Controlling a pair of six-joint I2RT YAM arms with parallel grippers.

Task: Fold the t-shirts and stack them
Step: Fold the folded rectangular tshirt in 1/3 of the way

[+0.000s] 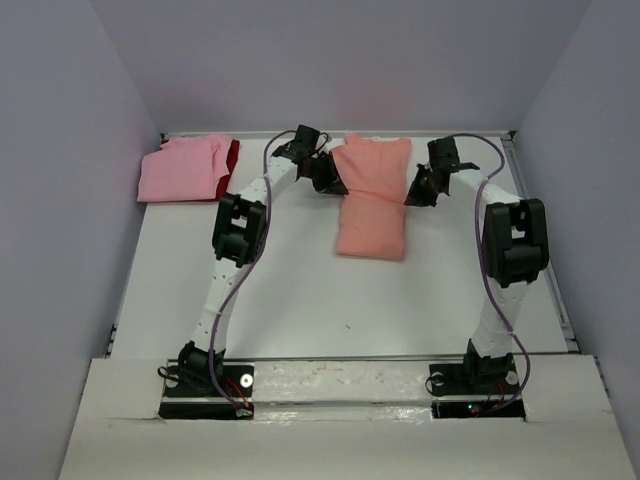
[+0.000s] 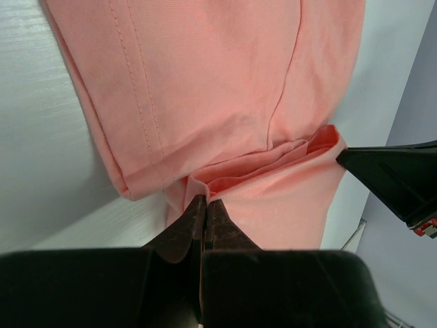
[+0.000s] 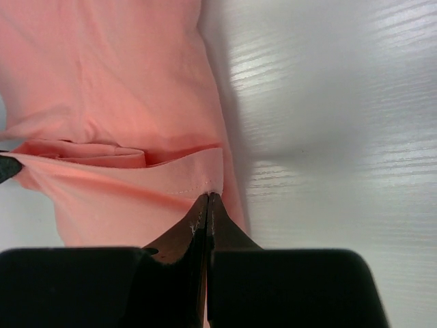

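left gripper (image 1: 325, 178): closed, pinching the left-hand edge of the salmon-orange t-shirt (image 1: 370, 200); in its wrist view a fold of cloth sat right at the fingertips.
right gripper (image 1: 420, 190): closed on the opposite edge of the same shirt, level with the left one; a stitched hem met its fingertips.
salmon-orange t-shirt: laid out front to back as a long narrow strip. The part beyond the grippers lay toward the back wall. The part on the near side of them lay flat on the tabletop (image 1: 300, 290), running toward the arm bases. A ridge of gathered cloth ran from one grip to the other.
pink t-shirt (image 1: 180, 170): folded, well off to the left of the left gripper, in the far corner.
dark red t-shirt (image 1: 233, 155): only a strip showed along the pink shirt's right edge, so it probably lay underneath.
done, as judged: two shirts looked folded and stacked. The third appeared already narrowed lengthwise, with no sleeves sticking out.
left, as judged: a crosswise fold of the salmon-orange shirt, then carrying it onto the stack.
step in hand: likely the crosswise fold, both grips holding the hem, folded over to the middle.
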